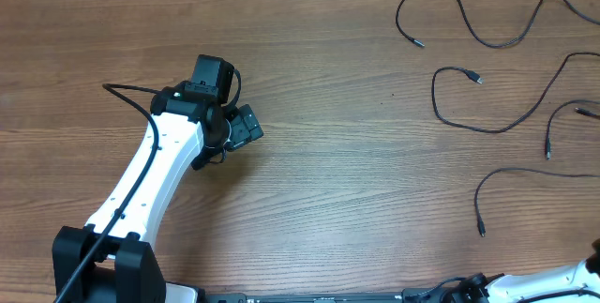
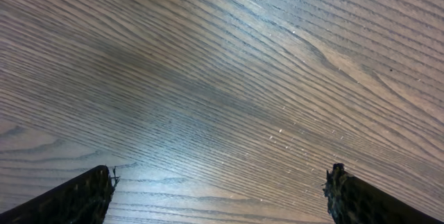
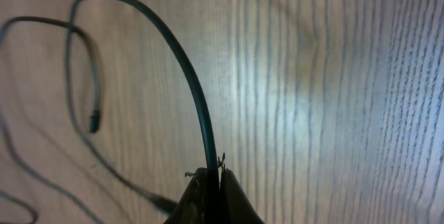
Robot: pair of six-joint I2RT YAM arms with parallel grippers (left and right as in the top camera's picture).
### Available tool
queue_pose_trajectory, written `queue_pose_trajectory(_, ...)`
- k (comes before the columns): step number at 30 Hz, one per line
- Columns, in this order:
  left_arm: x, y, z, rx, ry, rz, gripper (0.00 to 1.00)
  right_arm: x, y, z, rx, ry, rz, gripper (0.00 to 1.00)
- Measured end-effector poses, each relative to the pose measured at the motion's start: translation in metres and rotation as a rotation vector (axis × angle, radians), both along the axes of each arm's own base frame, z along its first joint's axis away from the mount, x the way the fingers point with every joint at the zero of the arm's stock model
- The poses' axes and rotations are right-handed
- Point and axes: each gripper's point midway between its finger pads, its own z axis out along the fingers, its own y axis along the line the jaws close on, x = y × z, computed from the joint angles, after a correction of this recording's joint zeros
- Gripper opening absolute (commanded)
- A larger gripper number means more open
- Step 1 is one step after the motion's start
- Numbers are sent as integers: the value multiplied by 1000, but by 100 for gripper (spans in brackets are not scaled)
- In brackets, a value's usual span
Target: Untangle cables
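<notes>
I see a surface (image 1: 328, 200) of mid-brown wood, with fine, wavy, darker grain. The cables (image 1: 487, 129) toward the surface's right edge are thin and black, and one plug tip shows silver. My left arm (image 1: 155, 167) is white with black joints, and the left end effector (image 1: 246, 127) is black. The right end effector (image 3: 216, 200) reads dark brown-black, over paler grey-tan grain.
</notes>
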Motion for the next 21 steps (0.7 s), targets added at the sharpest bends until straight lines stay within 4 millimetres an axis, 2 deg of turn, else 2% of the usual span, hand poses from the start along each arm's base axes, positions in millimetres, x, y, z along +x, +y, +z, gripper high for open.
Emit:
queue_pose_trajectory(3, 0, 0, 0, 0, 0, 0, 100, 2, 1, 10, -13, -22, 4, 4)
queue_pose_trajectory(9, 0, 0, 0, 0, -1, 0, 99, 4, 5, 11, 3, -34, 6, 4)
queue_pose_trajectory(13, 1, 0, 0, -1, -2, 0, 100, 11, 7, 15, 12, -80, 21, 4)
queue_pose_trajectory(21, 2, 0, 0, -2, -8, 0, 100, 16, 14, 40, -19, -136, 37, 4)
